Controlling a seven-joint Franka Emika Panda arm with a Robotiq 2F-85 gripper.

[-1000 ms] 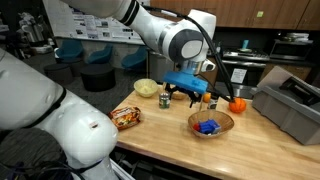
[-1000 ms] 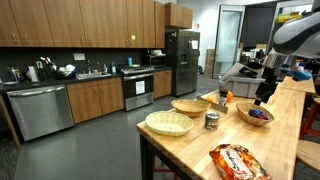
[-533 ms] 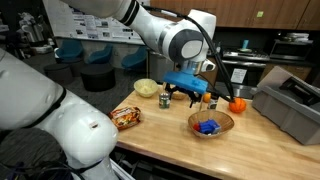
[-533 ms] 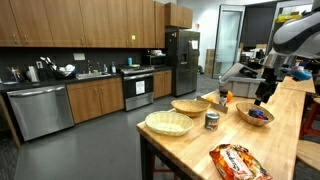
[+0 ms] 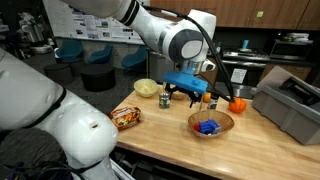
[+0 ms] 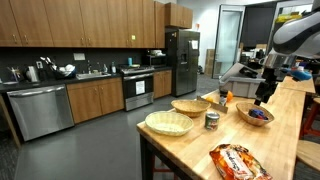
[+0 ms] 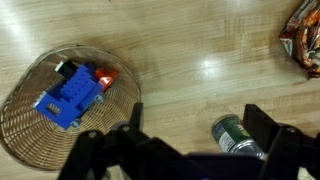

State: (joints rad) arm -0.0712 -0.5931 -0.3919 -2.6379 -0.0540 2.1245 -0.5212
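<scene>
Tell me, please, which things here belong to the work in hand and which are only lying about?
Probably in hand:
- open claw, hovering over the table
- can, nearest to it
- wicker bowl holding the blue block

Only lying about:
- snack bag
- empty basket
- orange ball
- grey bin

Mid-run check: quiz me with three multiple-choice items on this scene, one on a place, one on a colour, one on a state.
1. Where is the can?
A. upright on the table, beside the basket
B. inside the basket
C. on the chip bag

2. What colour is the big block in the basket?
A. green
B. blue
C. yellow

3. How are the fingers?
A. shut on the can
B. shut on the block
C. open, gripping nothing

Answers:
1 A: the can stands on bare wood, apart from the basket.
2 B: the wrist view shows it plainly blue.
3 C: they stand wide apart above the table.
</scene>
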